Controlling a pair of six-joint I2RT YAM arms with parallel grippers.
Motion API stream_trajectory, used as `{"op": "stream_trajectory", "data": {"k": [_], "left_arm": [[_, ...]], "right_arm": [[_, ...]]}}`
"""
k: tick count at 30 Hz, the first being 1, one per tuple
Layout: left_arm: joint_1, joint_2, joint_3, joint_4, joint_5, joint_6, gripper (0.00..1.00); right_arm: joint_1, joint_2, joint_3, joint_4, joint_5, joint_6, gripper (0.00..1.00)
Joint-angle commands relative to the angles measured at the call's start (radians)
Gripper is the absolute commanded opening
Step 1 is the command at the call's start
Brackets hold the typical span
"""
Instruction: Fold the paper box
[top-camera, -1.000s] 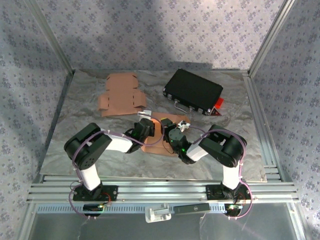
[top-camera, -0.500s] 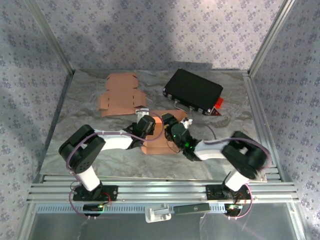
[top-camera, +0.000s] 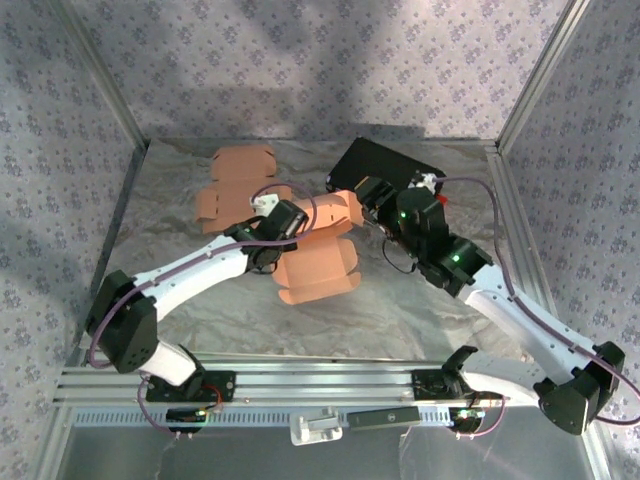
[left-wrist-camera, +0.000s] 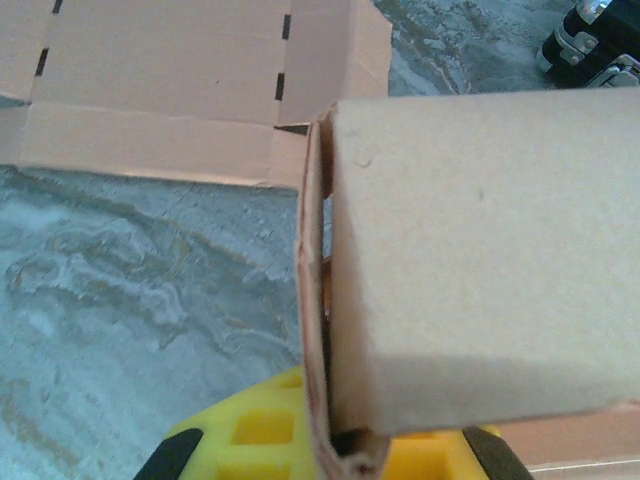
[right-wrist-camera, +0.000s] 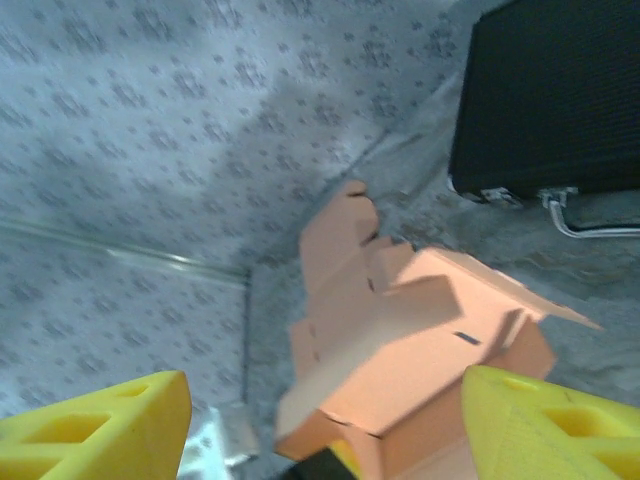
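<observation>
The brown paper box (top-camera: 318, 262) is partly folded and held up over the middle of the table. My left gripper (top-camera: 283, 222) is shut on one of its walls at the box's left end. In the left wrist view that thin wall (left-wrist-camera: 312, 300) runs down between the yellow fingers (left-wrist-camera: 250, 425), beside the box body (left-wrist-camera: 480, 250). My right gripper (top-camera: 372, 196) stands open just right of the box's far end. In the right wrist view its yellow fingertips (right-wrist-camera: 100, 430) are wide apart, with the box (right-wrist-camera: 430, 350) beyond them and nothing held.
A second flat cardboard blank (top-camera: 235, 185) lies at the back left, also seen as the blank (left-wrist-camera: 160, 80). A black case (top-camera: 395, 165) with a metal handle sits at the back right, the same case (right-wrist-camera: 550, 100) close to the right gripper. Patterned walls enclose the table.
Both arms have stretched away from their bases. The left gripper lifted the box toward the back. The right gripper opened, let go of the box and moved up to the right.
</observation>
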Motion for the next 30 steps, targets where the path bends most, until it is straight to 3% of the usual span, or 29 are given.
{"op": "stream_trajectory", "data": {"k": [1,11,17,22,27,30], "left_arm": [[0.004,-0.038,0.003,-0.095,0.046,-0.065,0.00],[-0.044,-0.074,0.038,-0.193,0.025,-0.086,0.00],[-0.052,-0.101,0.030,-0.199,0.025,-0.092,0.00],[-0.053,-0.104,0.044,-0.206,0.030,-0.072,0.00],[-0.054,-0.107,0.050,-0.201,0.036,-0.065,0.00],[-0.054,-0.109,0.050,-0.199,0.041,-0.059,0.00]], "right_arm": [[0.010,0.031,0.025,-0.169,-0.056,-0.098,0.73],[0.014,0.150,0.089,-0.138,-0.133,-0.081,0.73],[0.079,0.115,-0.043,-0.027,-0.095,-0.049,0.76],[0.115,0.040,-0.225,0.139,-0.066,-0.028,0.69],[0.103,0.075,-0.258,0.161,-0.075,-0.040,0.55],[0.078,0.113,-0.269,0.191,-0.098,-0.035,0.54]]}}
